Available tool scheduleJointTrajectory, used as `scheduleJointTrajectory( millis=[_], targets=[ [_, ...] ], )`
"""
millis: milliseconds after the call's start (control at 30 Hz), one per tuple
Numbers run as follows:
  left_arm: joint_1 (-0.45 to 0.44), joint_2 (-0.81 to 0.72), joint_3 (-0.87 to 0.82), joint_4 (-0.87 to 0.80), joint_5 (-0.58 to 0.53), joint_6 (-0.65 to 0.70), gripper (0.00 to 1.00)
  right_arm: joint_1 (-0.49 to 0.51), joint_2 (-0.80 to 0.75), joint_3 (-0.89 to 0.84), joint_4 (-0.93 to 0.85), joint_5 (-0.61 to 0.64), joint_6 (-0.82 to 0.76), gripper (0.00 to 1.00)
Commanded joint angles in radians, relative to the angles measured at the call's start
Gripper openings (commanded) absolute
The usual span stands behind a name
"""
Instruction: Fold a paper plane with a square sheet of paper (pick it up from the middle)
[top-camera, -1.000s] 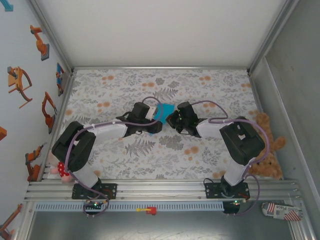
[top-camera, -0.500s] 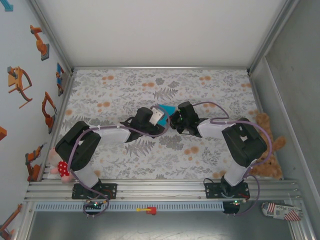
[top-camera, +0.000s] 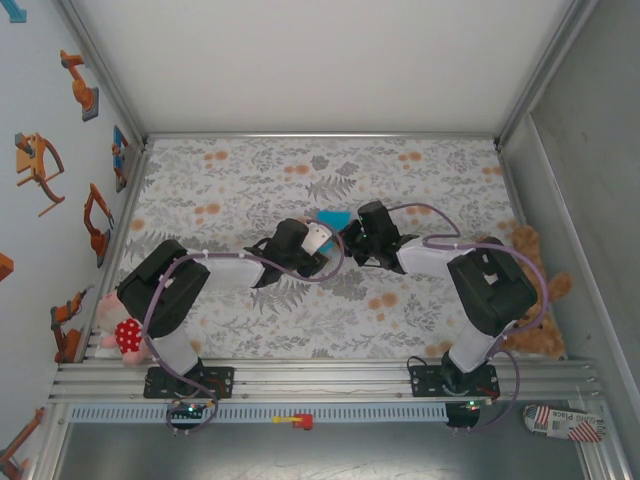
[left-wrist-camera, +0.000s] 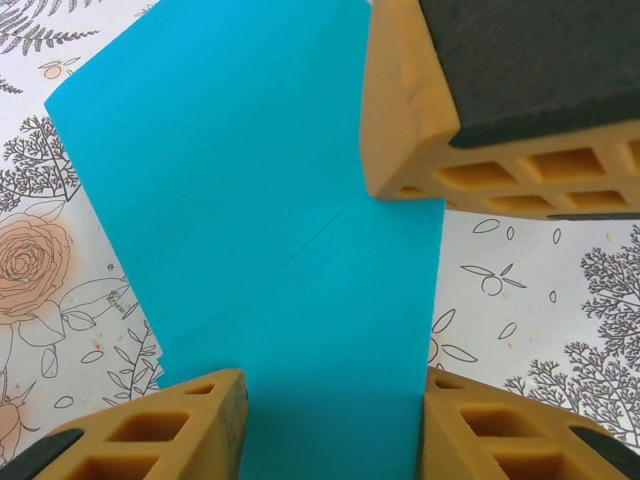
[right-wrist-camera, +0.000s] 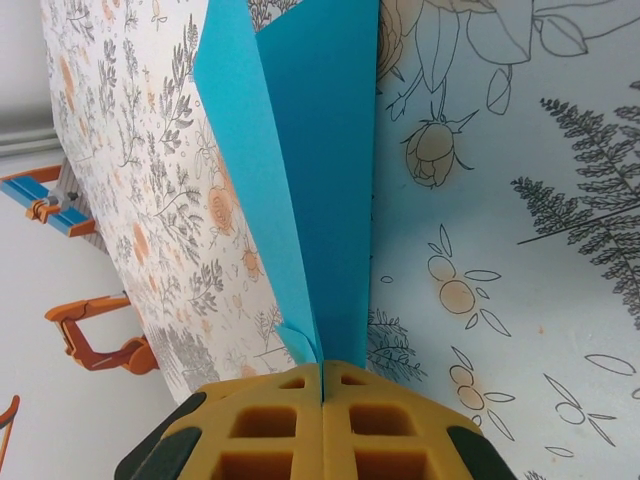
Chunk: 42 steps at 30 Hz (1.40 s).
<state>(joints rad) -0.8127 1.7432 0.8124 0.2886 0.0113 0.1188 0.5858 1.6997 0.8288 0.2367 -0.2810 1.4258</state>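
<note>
Square sheet of paper (left-wrist-camera: 250, 200): turquoise, folded, diagonal crease; one end clamped between shut jaws of right gripper (right-wrist-camera: 322, 392); left gripper (left-wrist-camera: 333, 405) jaws apart, straddling it above floral tablecloth (left-wrist-camera: 540, 300)

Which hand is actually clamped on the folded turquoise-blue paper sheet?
The right hand: its fingers are pressed shut on the folded turquoise-blue paper sheet. The left hand stands open, fingers apart either side of it.
</note>
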Motion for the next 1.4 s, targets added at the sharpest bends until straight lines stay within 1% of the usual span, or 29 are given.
scheduleJointTrajectory(
  millis=[0,133,367,467,800,1000,1100,1300,1367],
  targets=[
    [-0.012,0.021,-0.018,0.038,-0.016,0.033,0.45,-0.008,-0.021,0.030,-0.023,-0.013,0.023,0.00],
    [-0.016,0.033,-0.018,0.056,-0.013,0.035,0.44,-0.008,-0.011,0.041,-0.027,-0.024,0.025,0.00],
    [-0.016,0.041,-0.024,0.073,-0.001,0.029,0.35,-0.009,-0.006,0.043,-0.041,-0.023,0.022,0.00],
    [-0.016,0.042,-0.024,0.074,0.009,0.023,0.34,-0.010,-0.003,0.043,-0.049,-0.023,0.019,0.00],
    [-0.018,-0.009,-0.029,0.074,0.031,-0.004,0.38,-0.009,0.012,0.050,-0.074,-0.030,0.010,0.00],
    [-0.019,-0.016,-0.030,0.067,0.034,-0.001,0.37,-0.009,0.014,0.053,-0.079,-0.030,0.007,0.00],
    [-0.020,-0.013,-0.029,0.064,0.039,-0.004,0.34,-0.009,0.015,0.054,-0.080,-0.031,0.005,0.00],
    [-0.020,0.012,-0.027,0.063,0.041,-0.006,0.22,-0.009,0.010,0.053,-0.083,-0.033,0.004,0.00],
    [-0.021,0.019,-0.025,0.063,0.042,-0.007,0.19,-0.009,0.004,0.054,-0.096,-0.027,-0.005,0.10]
  ],
)
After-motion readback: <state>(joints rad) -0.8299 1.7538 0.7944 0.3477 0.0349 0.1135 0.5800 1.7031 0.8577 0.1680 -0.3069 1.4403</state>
